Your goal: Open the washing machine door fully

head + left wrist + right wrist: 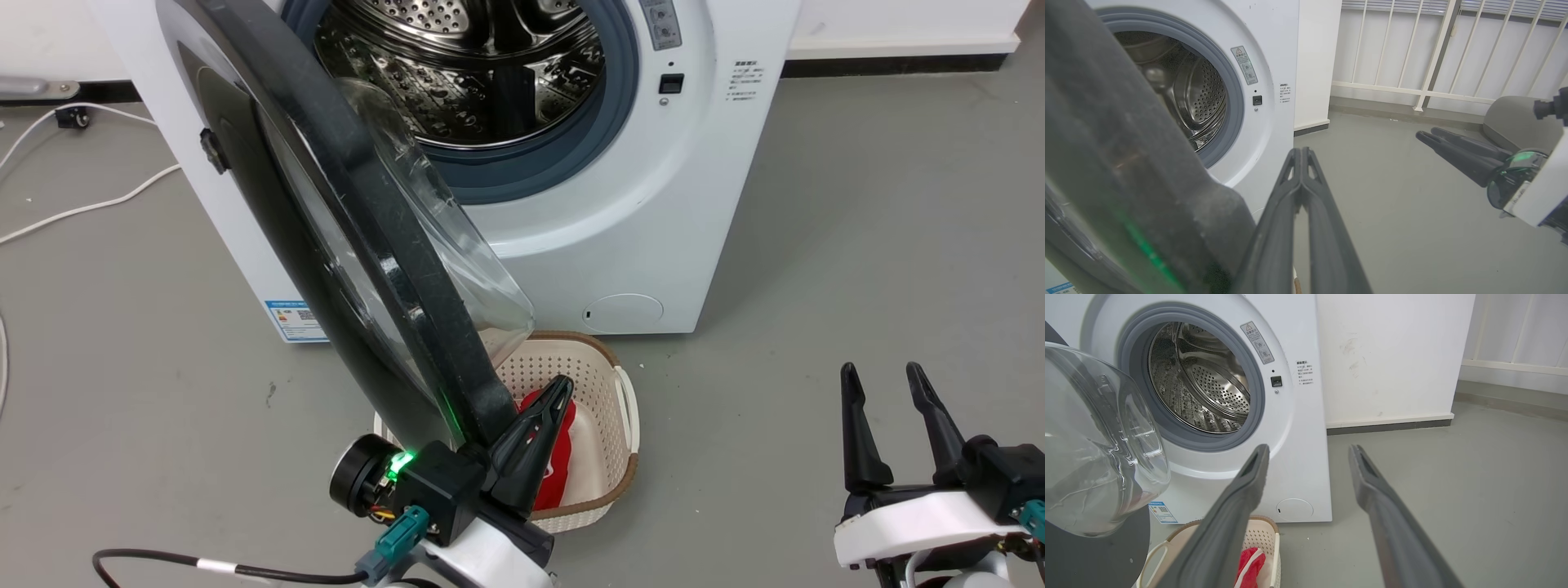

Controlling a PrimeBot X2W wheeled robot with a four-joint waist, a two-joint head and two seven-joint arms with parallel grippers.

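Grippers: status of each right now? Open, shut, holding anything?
Left gripper: closed, nothing between its fingers, beside the rim of the washing machine door.
Right gripper: open, empty.

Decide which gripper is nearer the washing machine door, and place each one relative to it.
Left. The left gripper, fingers shut, sits right beside the lower free edge of the washing machine door, on its glass side. The right gripper, open, hangs well off to the door's right above the floor.

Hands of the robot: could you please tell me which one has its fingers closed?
The left hand: its fingers are pressed together beside the rim of the washing machine door, while the right hand holds its fingers clearly apart.
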